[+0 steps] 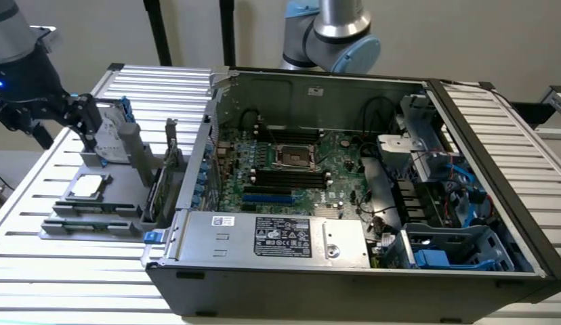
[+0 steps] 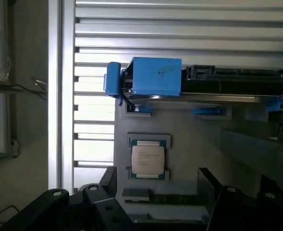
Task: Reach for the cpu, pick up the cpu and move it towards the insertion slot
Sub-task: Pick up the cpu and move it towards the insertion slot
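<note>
The gripper [image 2: 157, 180] hangs wide and empty; in the exterior view the cpu [image 1: 88, 186] lies at its 6 o'clock. Probably light, stiff, fragile: pinch 2 opposite edges.

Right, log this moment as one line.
phase: reach | gripper: open, above cpu, not touching | cpu: lying in grey holder beside case | insertion slot: on board inside case
</note>
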You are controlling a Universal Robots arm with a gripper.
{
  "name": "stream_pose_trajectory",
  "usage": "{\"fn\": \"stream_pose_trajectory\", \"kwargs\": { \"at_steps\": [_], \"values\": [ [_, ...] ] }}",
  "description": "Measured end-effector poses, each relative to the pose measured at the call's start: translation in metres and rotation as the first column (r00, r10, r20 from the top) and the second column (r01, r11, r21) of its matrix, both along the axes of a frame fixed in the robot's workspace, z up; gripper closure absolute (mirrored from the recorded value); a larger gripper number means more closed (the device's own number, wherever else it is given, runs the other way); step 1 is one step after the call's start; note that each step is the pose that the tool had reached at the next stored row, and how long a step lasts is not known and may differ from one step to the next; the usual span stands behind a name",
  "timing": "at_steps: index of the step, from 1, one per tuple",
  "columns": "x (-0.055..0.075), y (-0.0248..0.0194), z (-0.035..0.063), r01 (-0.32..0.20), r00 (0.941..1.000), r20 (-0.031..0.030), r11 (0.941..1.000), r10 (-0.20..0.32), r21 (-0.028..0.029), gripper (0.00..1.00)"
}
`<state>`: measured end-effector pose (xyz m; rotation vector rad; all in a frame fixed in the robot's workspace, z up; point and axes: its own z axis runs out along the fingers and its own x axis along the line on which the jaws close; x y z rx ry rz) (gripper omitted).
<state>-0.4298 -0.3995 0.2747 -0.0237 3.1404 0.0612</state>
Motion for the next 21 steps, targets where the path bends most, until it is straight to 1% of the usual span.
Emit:
{"fn": "stream_pose_trajectory", "kwargs": {
  "at_steps": [21],
  "values": [
    [-0.007, 0.0000, -0.0383, 0.001, 1.0000, 0.0000, 1.0000, -0.001, 0.0000, 0.23]
  ]
}}
